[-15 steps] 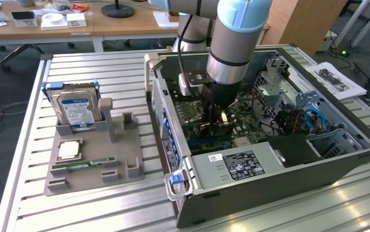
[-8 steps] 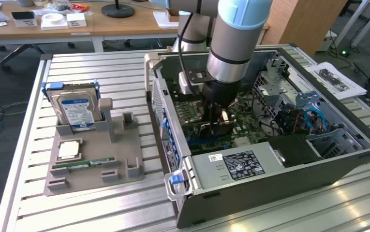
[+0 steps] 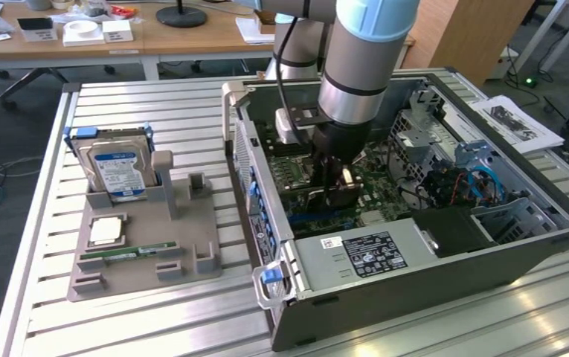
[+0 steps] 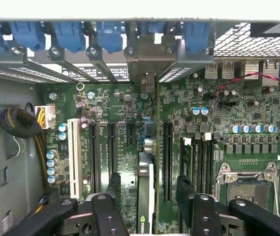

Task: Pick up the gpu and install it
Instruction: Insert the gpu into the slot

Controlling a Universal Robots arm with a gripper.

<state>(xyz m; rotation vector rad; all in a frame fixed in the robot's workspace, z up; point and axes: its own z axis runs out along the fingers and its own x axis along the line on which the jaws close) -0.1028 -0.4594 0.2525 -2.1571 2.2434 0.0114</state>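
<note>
While my claw [image 4: 147,209] sits wide open inside the PC case [image 3: 522,256], gripping nothing, I count one gpu [image 4: 146,196] standing on edge in a motherboard [image 4: 218,128] slot between the fingers [image 4: 110,214], long axis toward the rear slot brackets. On the desk [image 3: 145,111]: one hard drive [image 3: 118,169], one RAM stick [image 3: 130,254], one CPU, one tray [image 3: 140,271].

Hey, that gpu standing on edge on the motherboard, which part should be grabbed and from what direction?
Grip the gpu across its two flat faces, just below the thin free edge, coming straight in from the case's open side. It stands upright on the motherboard, so only that narrow edge is reachable. The open tool straddles it this way.
</note>
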